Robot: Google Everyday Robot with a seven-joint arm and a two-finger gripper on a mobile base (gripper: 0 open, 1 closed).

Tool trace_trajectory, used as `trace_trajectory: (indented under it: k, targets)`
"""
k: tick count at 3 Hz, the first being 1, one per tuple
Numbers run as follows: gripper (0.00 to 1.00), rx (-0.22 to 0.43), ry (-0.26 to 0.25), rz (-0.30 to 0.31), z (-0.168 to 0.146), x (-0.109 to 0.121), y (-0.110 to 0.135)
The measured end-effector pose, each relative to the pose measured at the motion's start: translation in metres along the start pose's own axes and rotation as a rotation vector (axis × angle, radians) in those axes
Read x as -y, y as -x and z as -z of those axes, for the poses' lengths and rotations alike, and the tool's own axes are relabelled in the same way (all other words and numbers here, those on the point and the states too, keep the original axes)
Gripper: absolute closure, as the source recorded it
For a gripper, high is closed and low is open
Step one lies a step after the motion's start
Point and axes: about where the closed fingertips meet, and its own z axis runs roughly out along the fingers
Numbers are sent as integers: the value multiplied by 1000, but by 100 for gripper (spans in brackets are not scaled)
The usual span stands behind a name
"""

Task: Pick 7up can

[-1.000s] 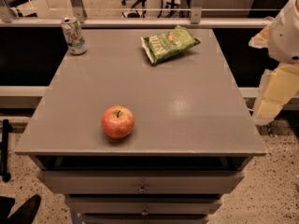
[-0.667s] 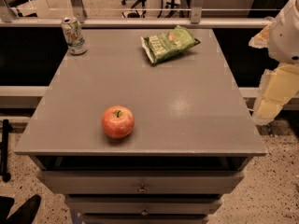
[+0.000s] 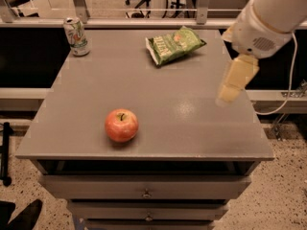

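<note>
The 7up can [image 3: 76, 36] stands upright at the far left corner of the grey table [image 3: 96, 80]. It has a white and green label and a silver top. My gripper [image 3: 233, 83] hangs from the white arm over the right side of the table, far from the can and well to its right. Nothing is seen in it.
A red apple [image 3: 121, 125] sits near the table's front edge, left of centre. A green crinkled chip bag [image 3: 173, 45] lies at the far middle. A railing runs behind the table. Drawers are below the front edge.
My arm and gripper have moved left, from beyond the table's right edge to above its right side. The can, apple and bag have not moved.
</note>
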Motion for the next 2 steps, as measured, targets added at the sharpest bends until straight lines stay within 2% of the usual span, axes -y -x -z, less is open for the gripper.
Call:
trace_trajectory:
  k: [1,2]
  targets:
    - [0,101,-16,21,-30,41,59]
    - [0,101,-16,21,-30,41,59]
